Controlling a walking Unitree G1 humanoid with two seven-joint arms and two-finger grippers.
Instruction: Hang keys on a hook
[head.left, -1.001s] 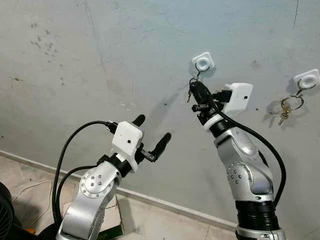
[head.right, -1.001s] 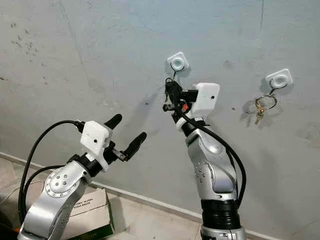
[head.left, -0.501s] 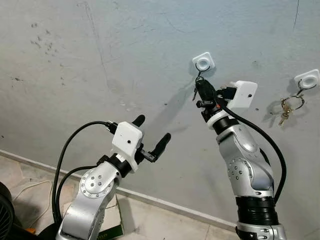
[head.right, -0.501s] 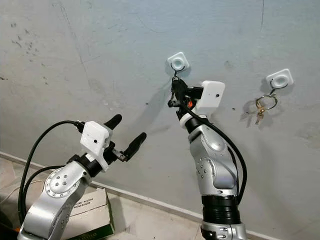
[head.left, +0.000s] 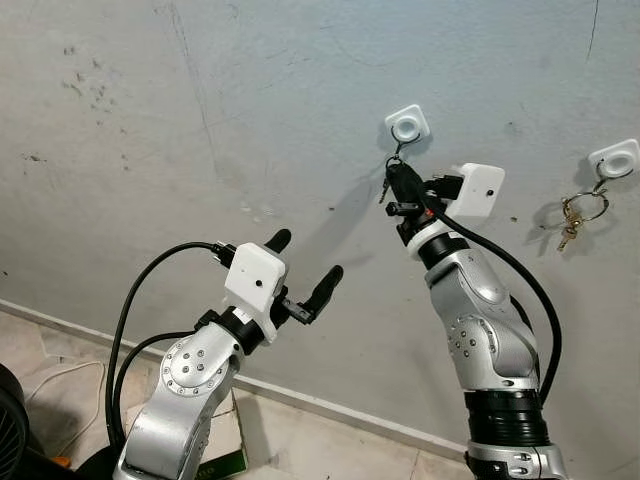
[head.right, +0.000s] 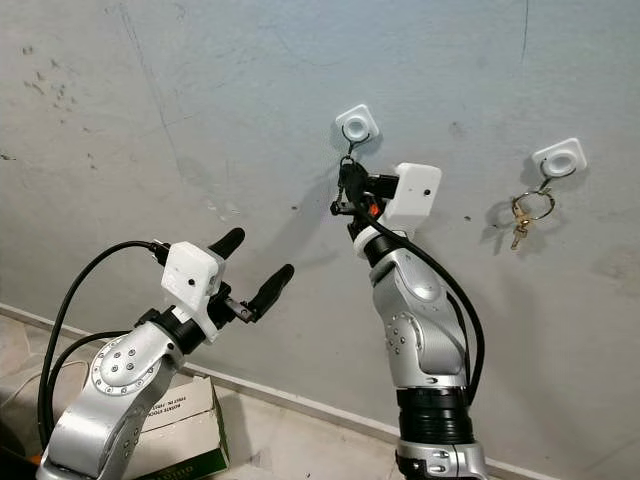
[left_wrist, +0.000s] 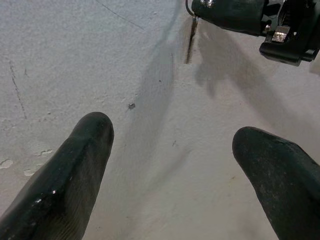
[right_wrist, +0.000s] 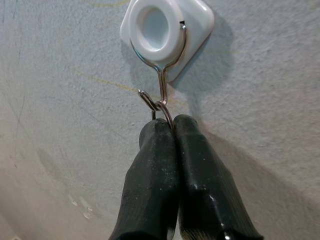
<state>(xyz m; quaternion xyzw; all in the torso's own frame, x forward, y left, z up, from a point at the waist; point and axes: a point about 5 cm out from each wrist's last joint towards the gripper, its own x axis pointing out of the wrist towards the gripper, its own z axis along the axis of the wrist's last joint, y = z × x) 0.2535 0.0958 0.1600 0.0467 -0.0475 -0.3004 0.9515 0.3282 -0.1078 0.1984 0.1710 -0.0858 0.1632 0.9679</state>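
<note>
Right pincer (right_wrist: 167, 131) pinches the keys' ring (right_wrist: 159, 111) at its fingertips, just under the hook (right_wrist: 162, 75). Left pincer (head.left: 305, 268) is spread, well apart.

We've got a pale grey-blue wall (head.left: 200, 120) here, blotchy with darker specks and hairline cracks. Both hooks are white plastic with silver wire: one white hook (right_wrist: 165, 30) above the black fingers (right_wrist: 165, 185), another white hook (head.left: 613, 158) off to the side carrying brassy gold keys (head.left: 575, 215). The key ring (right_wrist: 157, 107) is plain silver. Arms are shiny silver with white camera boxes and black cables. Green-and-white box (head.right: 180, 430) down on the floor.
</note>
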